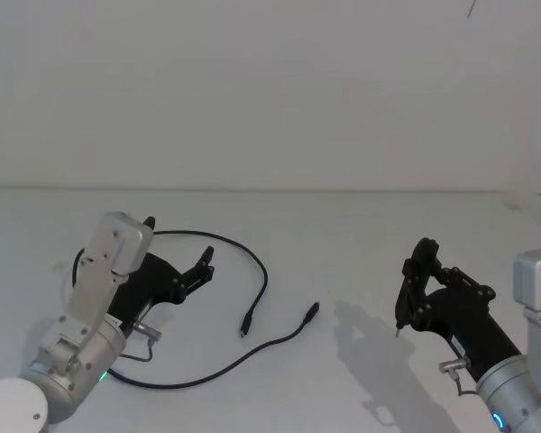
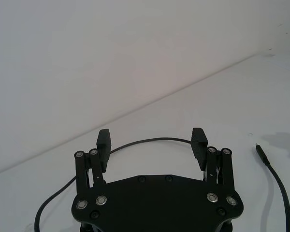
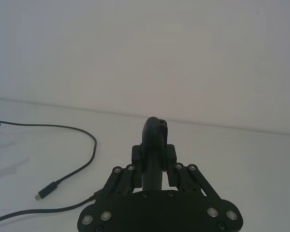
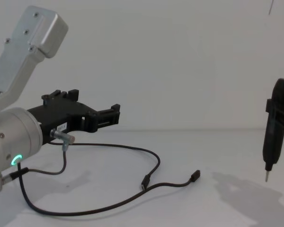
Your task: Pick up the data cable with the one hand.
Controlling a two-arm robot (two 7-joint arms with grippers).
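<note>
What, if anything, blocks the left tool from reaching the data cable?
Probably nothing, so yes. The left tool hangs open above the table, with the data cable lying bare just ahead of and below its jaws. The right tool, shut on a pen, is far off to the right.

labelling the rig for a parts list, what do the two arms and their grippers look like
Both grippers are flat black linkages with silver screws and two block-tipped fingers. The left gripper carries a small white label and joins a silver cylinder with a green ring; the right gripper has a blue ring.
</note>
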